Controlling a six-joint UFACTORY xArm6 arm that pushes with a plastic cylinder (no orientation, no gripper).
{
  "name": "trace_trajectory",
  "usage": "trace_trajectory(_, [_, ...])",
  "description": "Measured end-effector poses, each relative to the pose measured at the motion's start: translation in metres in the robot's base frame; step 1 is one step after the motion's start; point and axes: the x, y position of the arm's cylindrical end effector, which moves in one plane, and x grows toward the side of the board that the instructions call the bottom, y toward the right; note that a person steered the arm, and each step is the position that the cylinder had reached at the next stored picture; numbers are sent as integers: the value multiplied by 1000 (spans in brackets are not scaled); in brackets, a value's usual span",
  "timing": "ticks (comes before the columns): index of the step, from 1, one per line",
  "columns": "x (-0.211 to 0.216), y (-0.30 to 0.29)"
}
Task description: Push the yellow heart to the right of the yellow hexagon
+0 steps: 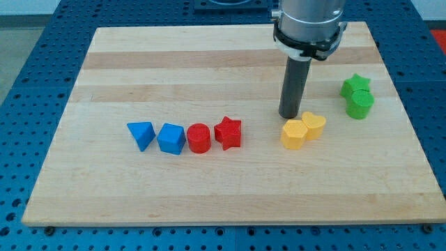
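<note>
The yellow hexagon point(293, 134) sits right of the board's middle. The yellow heart point(314, 125) touches it on its upper right side. My tip point(288, 116) stands just behind the yellow hexagon, a little to the left of the yellow heart, and looks close to both. The dark rod rises from the tip to the arm's grey body at the view's top.
A row of blocks lies left of the middle: blue triangle point(141, 134), blue cube point(171, 138), red cylinder point(198, 137), red star point(228, 132). A green star point(355, 86) and a green cylinder point(360, 104) sit near the wooden board's point(223, 188) right edge.
</note>
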Motion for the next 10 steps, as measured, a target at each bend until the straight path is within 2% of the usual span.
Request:
trace_trajectory(1, [5,32])
trace_trajectory(10, [19,54])
